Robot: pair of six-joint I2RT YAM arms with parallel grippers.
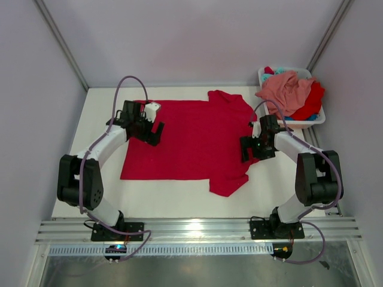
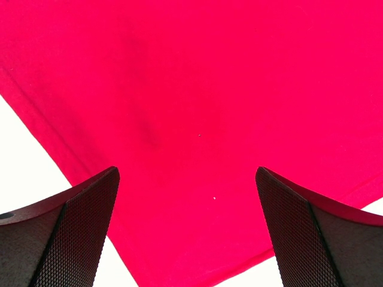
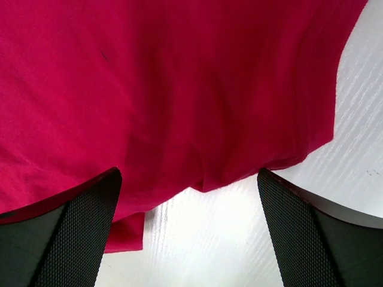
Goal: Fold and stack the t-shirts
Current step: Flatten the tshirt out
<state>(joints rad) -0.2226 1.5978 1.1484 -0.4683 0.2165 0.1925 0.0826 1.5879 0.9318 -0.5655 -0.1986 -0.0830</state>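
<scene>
A bright red t-shirt (image 1: 191,140) lies spread flat across the white table, one sleeve at the far right, one at the near right. My left gripper (image 1: 151,130) is open and hovers over the shirt's far-left corner; the left wrist view shows red cloth (image 2: 191,107) between its wide-apart fingers (image 2: 78,233). My right gripper (image 1: 247,149) is open at the shirt's right edge; the right wrist view shows the cloth's edge (image 3: 197,107) above bare table. More t-shirts, salmon pink (image 1: 287,89), red (image 1: 310,104) and teal, are heaped in the white basket (image 1: 317,119).
The basket stands at the far right corner, just beyond my right arm. Grey walls enclose the table on three sides. A metal rail (image 1: 191,230) runs along the near edge with both arm bases on it.
</scene>
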